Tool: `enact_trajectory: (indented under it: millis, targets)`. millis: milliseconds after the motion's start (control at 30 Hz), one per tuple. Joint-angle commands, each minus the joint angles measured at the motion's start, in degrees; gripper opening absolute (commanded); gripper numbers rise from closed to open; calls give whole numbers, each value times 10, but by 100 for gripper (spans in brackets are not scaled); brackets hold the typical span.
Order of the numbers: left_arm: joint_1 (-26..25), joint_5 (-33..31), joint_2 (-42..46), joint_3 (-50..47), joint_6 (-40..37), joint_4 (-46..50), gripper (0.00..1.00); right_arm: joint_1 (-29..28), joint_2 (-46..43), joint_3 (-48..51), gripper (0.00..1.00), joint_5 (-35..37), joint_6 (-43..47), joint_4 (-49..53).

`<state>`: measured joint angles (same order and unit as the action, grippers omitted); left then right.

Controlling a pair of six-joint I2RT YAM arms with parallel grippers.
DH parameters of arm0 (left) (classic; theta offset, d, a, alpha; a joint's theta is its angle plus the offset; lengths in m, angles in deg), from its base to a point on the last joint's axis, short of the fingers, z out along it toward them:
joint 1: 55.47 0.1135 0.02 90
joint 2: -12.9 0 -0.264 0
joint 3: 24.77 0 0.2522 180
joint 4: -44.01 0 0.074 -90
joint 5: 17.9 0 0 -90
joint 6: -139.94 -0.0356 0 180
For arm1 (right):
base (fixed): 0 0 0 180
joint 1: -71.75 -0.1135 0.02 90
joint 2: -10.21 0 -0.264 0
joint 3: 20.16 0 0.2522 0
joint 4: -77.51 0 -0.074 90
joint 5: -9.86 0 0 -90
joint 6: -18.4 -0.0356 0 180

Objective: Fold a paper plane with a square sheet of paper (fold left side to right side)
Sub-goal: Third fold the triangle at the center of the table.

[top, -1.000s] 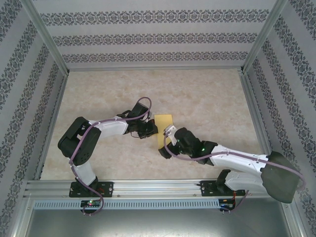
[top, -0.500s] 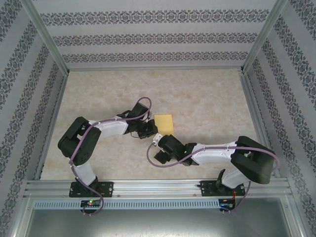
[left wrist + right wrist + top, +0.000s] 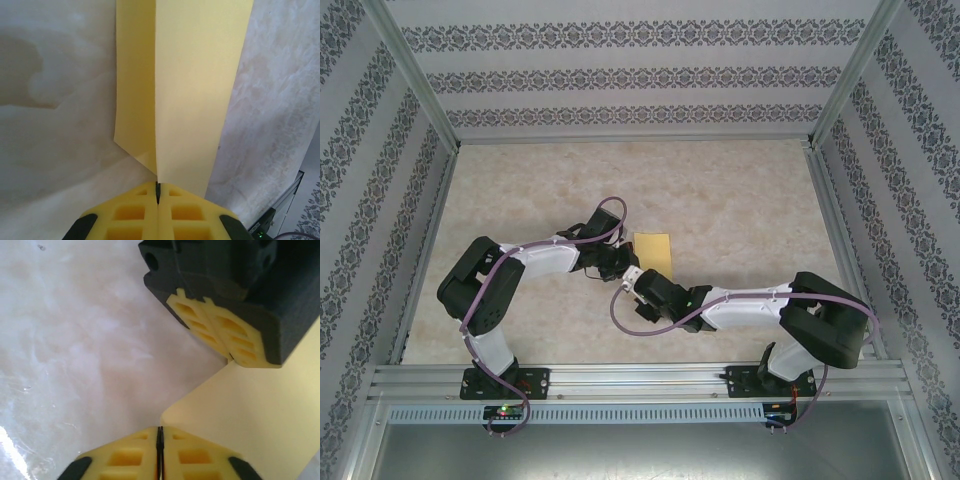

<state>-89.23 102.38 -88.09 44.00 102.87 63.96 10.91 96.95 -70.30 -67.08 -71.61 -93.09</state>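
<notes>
- Over the last second the right hand (image 3: 160,429) has been swung leftward, close to the left hand (image 3: 157,186). Its fingers, spread a second ago, are now pressed together.
- The right hand's tips are met by a near corner of the square sheet of paper (image 3: 195,75). Whether that corner is actually nipped between them cannot be told.
- The left hand has not been shifted and is pinched on the sheet's near edge, where the crease (image 3: 156,100) ends.
- The sheet is found near the middle of the surface (image 3: 740,200), just beyond both hands, with its near end covered by them in the top view.
- With both hands gathered at the near edge, the sheet is judged ready for the next fold. No pointed nose has been formed yet.
- The sheet's long axis is laid away from the arms' bases, with the crease running along it. Both ends are blunt, so no heading is given.
</notes>
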Motion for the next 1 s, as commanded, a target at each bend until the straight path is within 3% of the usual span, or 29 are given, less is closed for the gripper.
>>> enact_trajectory:
  millis: [0,167,267,433,600,967]
  targets:
    - [0,-14,10,14,-22,37,10,12,-15,-11,0,-61,-2,22]
    - [22,-31,44,6,-46,65,34,41,-20,-12,0,-131,-24,35]
    - [42,-39,66,5,-60,84,41,63,-23,-17,0,-169,-42,36]
    - [62,-33,62,28,-88,88,38,93,-23,-25,0,-227,-66,33]
    - [55,19,-24,103,-123,65,26,110,-15,-29,0,-257,-79,27]
    - [34,61,-165,230,-160,83,22,136,0,-26,0,-301,-107,9]
